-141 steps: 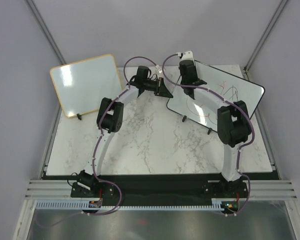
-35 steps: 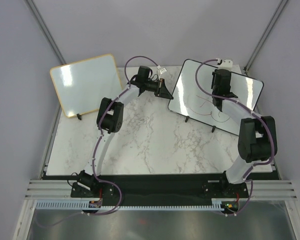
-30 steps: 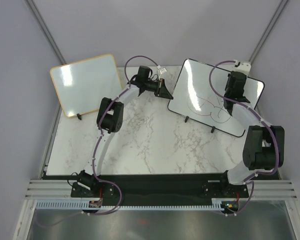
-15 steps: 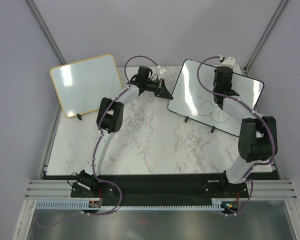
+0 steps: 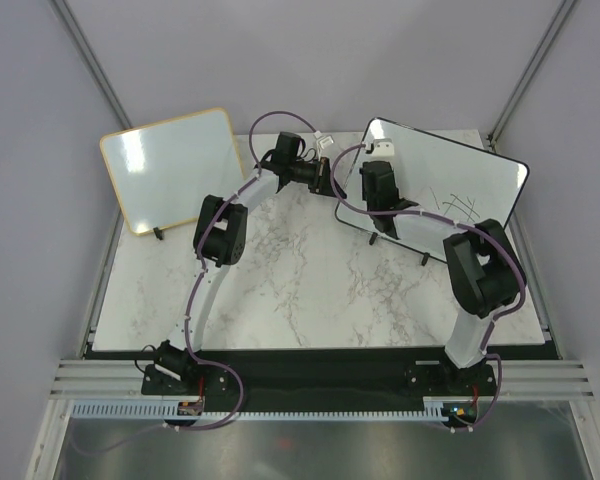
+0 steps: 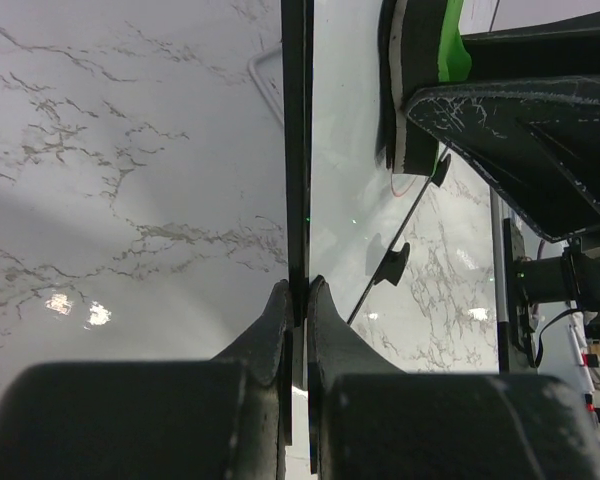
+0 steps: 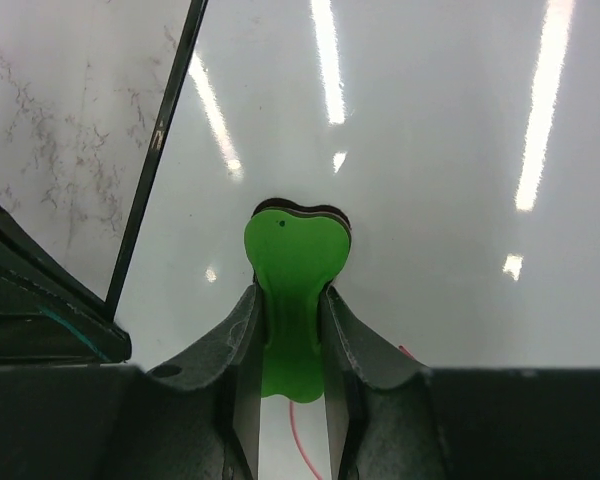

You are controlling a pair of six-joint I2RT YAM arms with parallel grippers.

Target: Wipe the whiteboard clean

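The black-framed whiteboard (image 5: 480,185) stands tilted on small feet at the back right, with a few black strokes (image 5: 455,205) on its right half. My left gripper (image 5: 328,180) is shut on the board's left frame edge (image 6: 297,150), seen pinched between the pads in the left wrist view. My right gripper (image 5: 382,160) is shut on a green-handled eraser (image 7: 295,255) and presses it flat on the board's left part (image 7: 430,150). A thin red line (image 7: 294,430) shows just below the eraser. The left wrist view also catches the eraser (image 6: 435,60) against the board face.
A second whiteboard with a tan frame (image 5: 175,165) leans at the back left. The marble table (image 5: 300,290) stretches in front of both boards. Grey walls and metal posts close in the back and sides.
My right gripper swept the eraser from the board's upper right part across to its left part. The loops in the middle of the board are gone. The left gripper has not moved.
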